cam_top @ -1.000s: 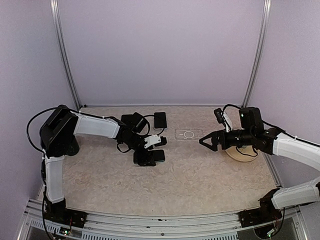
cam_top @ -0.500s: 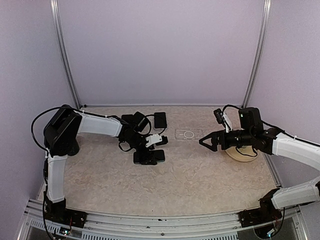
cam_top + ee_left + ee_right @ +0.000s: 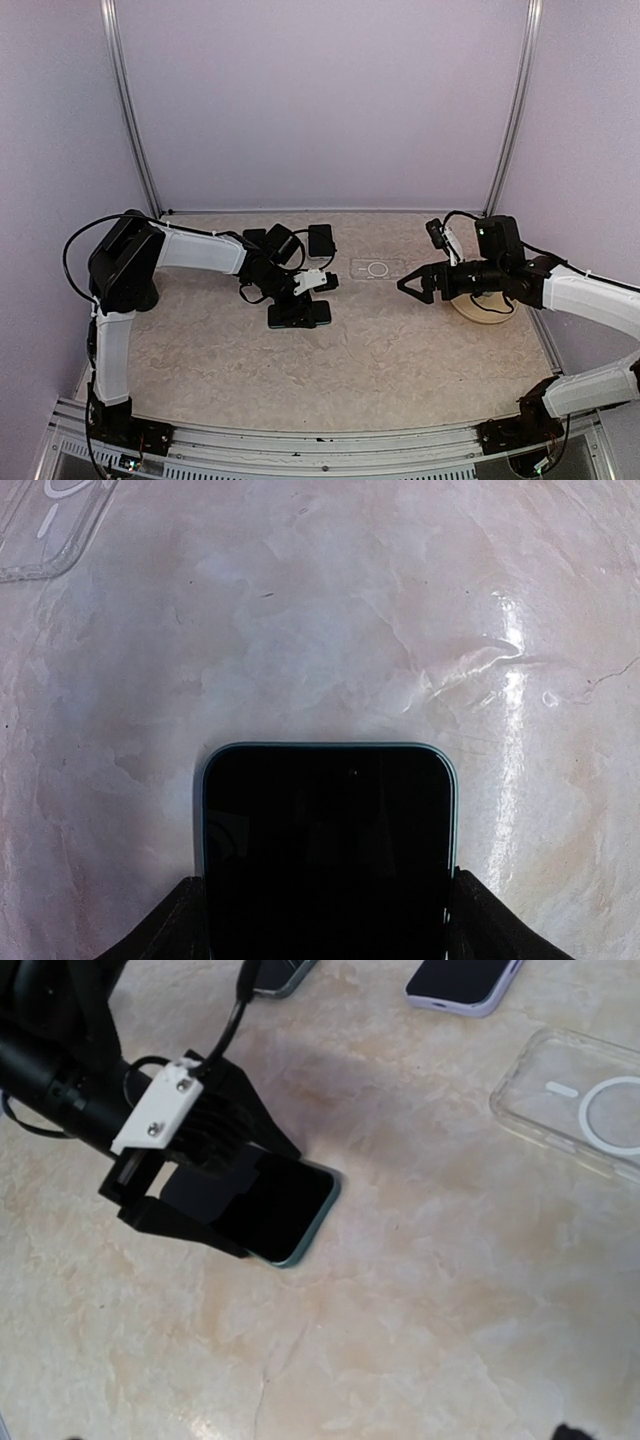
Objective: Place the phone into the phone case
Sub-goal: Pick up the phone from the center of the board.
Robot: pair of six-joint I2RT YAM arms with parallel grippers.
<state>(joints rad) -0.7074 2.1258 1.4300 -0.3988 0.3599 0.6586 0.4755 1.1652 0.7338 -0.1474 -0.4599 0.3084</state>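
- As far as I can see from here, the biggest item is the beige marbled table (image 3: 400, 350), and everything else sits on its far half.
- Left arm (image 3: 195, 250) reaches in from the left wall to left of table centre, with the wrist low over the surface.
- Right arm (image 3: 590, 295) comes in from the right, forearm about level and pointing toward the middle.
- A round tan disc (image 3: 475, 315) lies flat at the right side, under the right arm's wrist.
- Left gripper (image 3: 325, 925) is down at table level and straddles the phone. One black finger (image 3: 185, 925) sits on each long edge, and both look to be touching it. I cannot tell whether it is actually pinching.
- Right gripper (image 3: 407, 285) has its jaws spread wide with nothing between them. It hovers above the table, just right of the case and apart from it.
- Phone case (image 3: 377, 268) is clear with a white ring. It lies flat and open side up at far centre, between the two grippers, with no phone in it.
- Phone (image 3: 285, 1205) has a dark screen facing up and a teal rim. It lies flat on the table, near and left of the case, well apart from it. Its middle is hidden under the left gripper.
- Spare phone (image 3: 465, 978) has a lilac edge and lies flat farther back, left of the case.
- Another dark handset (image 3: 280, 972) lies beside it, partly cut off in the right wrist view.
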